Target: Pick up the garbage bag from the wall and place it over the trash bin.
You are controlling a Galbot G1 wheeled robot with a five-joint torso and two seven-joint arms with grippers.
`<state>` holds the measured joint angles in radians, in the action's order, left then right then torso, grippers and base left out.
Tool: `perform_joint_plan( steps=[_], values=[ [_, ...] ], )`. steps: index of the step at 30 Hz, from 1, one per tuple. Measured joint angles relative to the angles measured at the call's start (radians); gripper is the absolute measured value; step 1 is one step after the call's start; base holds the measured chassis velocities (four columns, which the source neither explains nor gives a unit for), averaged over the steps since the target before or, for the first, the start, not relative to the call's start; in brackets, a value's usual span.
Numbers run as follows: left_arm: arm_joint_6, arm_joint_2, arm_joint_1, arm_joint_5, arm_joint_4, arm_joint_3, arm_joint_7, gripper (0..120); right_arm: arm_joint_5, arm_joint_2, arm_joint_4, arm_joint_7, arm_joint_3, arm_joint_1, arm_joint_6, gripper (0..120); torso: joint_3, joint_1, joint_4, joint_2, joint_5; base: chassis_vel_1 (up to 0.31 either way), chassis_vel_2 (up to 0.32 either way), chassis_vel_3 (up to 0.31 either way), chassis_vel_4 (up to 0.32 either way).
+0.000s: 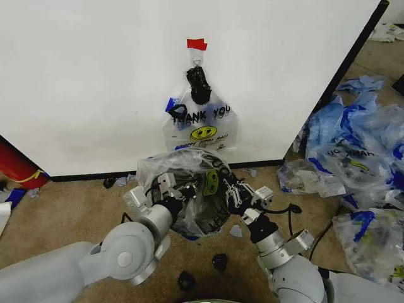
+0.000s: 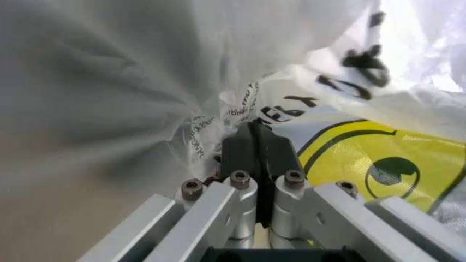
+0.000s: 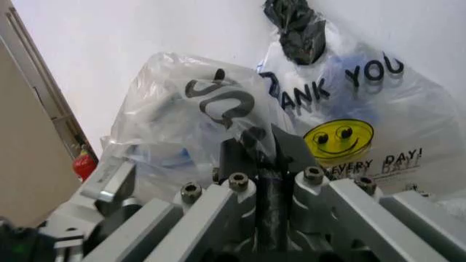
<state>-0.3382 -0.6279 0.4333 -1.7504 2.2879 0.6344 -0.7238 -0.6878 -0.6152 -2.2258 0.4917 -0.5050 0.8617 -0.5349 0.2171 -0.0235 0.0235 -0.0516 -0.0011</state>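
Note:
The garbage bag (image 1: pixel 183 165), thin see-through plastic, is spread over the top of the trash bin (image 1: pixel 192 222), whose black mesh shows through it. My left gripper (image 1: pixel 168 187) is shut inside the bag, near its middle, and my right gripper (image 1: pixel 231 190) is shut on its right edge. In the left wrist view the black fingers (image 2: pixel 255 143) pinch the film (image 2: pixel 145 82) beside a yellow smiley face. In the right wrist view the gripper (image 3: pixel 256 148) clamps plastic, with the bag (image 3: pixel 189 114) bulging behind it. The wall (image 1: pixel 95 76) stands just behind the bin.
A flat bundle of like bags (image 1: pixel 201 126) hangs by a black knot from the hook (image 1: pixel 197 61) under red tape (image 1: pixel 196 44). A big heap of blue-and-clear bags (image 1: pixel 353 164) lies at the right. Black scraps (image 1: pixel 219 261) dot the carpet. A red object (image 1: pixel 16 165) sits at the far left.

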Motion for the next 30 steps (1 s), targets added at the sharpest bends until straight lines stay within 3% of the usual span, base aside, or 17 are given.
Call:
perform_joint_plan(
  steps=[18, 30],
  values=[
    [-0.012, -0.108, -0.076, 0.005, -0.089, 0.1, -0.027, 0, 0.024, 0.032, -0.008, -0.006, -0.016, 0.016, -0.003, 1, 0.0, 0.0, 0.0, 0.0, 0.0, 0.0, 0.0, 0.0, 0.0],
    [-0.016, -0.137, -0.083, 0.021, -0.143, 0.132, -0.026, 0, 0.024, 0.035, -0.011, -0.013, -0.018, 0.016, -0.01, 1, 0.0, 0.0, 0.0, 0.0, 0.0, 0.0, 0.0, 0.0, 0.0]
  ],
)
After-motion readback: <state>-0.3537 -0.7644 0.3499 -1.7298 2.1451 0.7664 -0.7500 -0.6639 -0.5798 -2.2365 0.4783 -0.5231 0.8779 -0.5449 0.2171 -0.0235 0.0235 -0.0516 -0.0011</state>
